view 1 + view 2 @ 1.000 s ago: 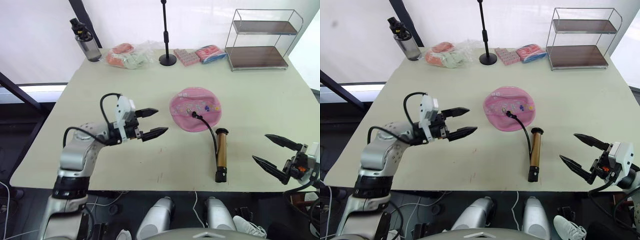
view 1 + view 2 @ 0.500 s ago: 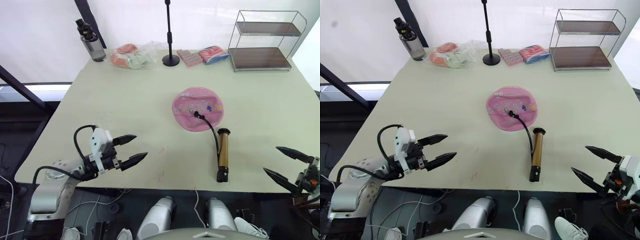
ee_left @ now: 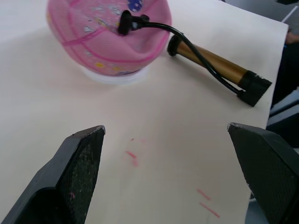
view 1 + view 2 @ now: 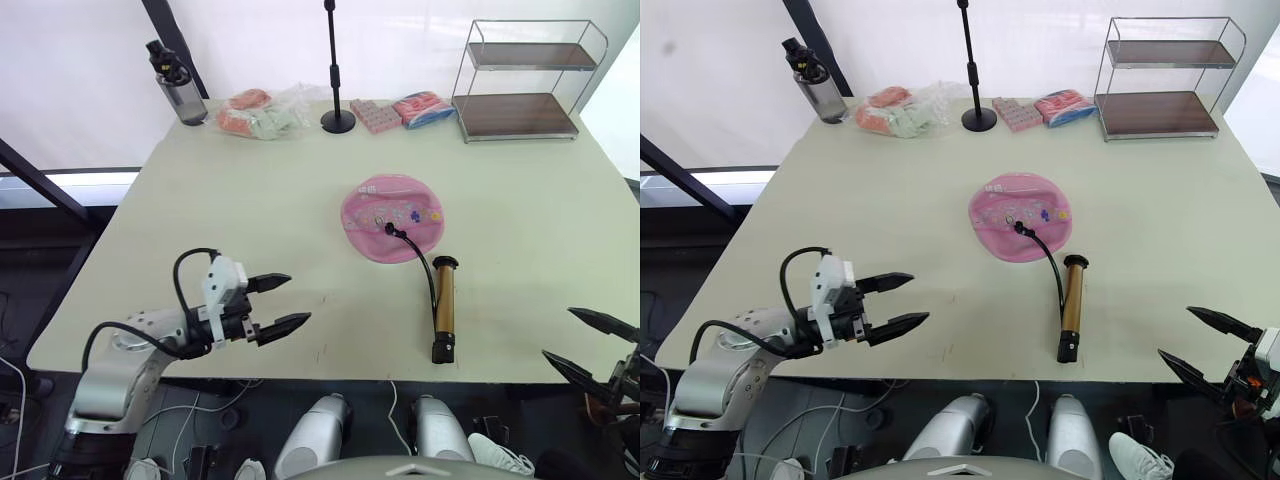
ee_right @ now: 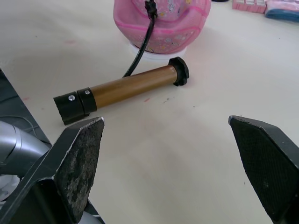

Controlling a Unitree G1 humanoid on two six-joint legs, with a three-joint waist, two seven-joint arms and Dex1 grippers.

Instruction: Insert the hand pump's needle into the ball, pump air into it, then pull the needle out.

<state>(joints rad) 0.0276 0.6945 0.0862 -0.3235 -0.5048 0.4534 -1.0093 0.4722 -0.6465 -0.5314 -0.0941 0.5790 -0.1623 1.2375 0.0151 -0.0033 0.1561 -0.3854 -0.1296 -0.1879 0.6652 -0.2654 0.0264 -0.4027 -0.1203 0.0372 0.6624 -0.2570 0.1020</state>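
The ball (image 4: 391, 216) lay flat near the middle of the worktop (image 4: 250, 200), the hose (image 4: 425, 262) plugged into its top and running to the hand pump (image 4: 443, 310) lying just beside it toward the front edge. The left gripper (image 4: 277, 303) hung wide open and empty over the front-left edge, well apart from both. The right gripper (image 4: 590, 343), equally spread and empty, hung off the front-right corner.

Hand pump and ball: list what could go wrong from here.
1. The hose already sits plugged into the flat ball; tugging the hand pump sideways could bend or pull out the needle.
2. Both the left gripper and the right gripper hang open near the table's front edge, away from the pump, so a long reach may knock it.
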